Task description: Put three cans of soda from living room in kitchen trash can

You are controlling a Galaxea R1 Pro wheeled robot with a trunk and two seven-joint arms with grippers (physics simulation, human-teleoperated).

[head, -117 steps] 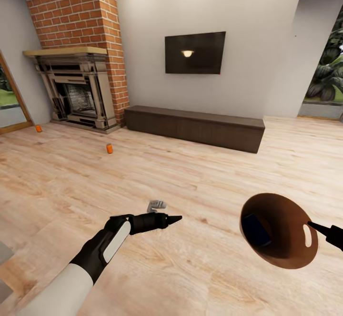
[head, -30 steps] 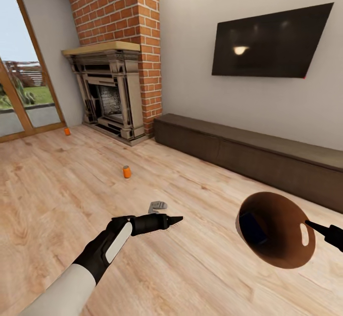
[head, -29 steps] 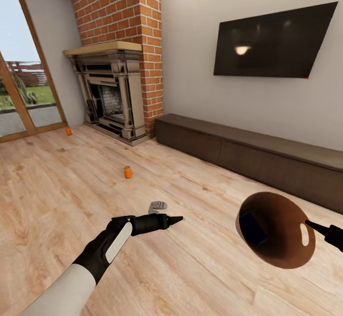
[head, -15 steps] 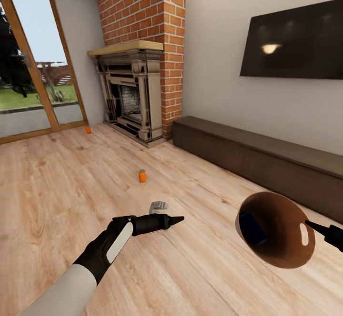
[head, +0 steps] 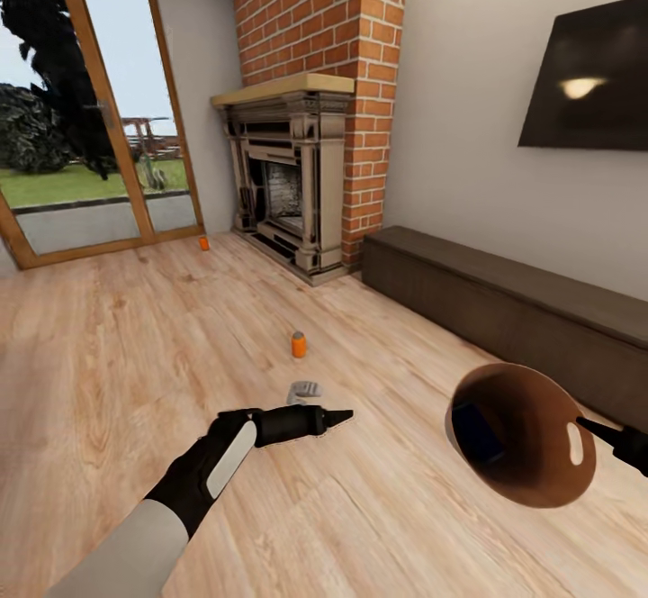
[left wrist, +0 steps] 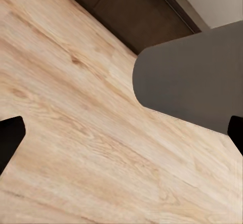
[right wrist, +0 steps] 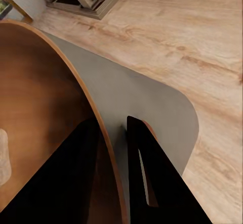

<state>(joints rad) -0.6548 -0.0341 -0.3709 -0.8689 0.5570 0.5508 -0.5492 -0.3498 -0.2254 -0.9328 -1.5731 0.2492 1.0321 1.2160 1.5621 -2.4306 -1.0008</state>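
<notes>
A brick fireplace (head: pixel 301 193) stands between glass doors (head: pixel 81 130) and a low dark bench (head: pixel 504 301) beneath a wall TV (head: pixel 589 76).

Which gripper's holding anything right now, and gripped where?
Right gripper holds the trash can by its rim, one finger inside, one outside. Left gripper is open, empty.

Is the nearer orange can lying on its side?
No, in the head view the nearer orange can stands upright on the wood floor, silver top up.

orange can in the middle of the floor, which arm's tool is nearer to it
Left. The left tool points out just short of that can; the right tool is off to the side, clamped on the bin rim.
</notes>
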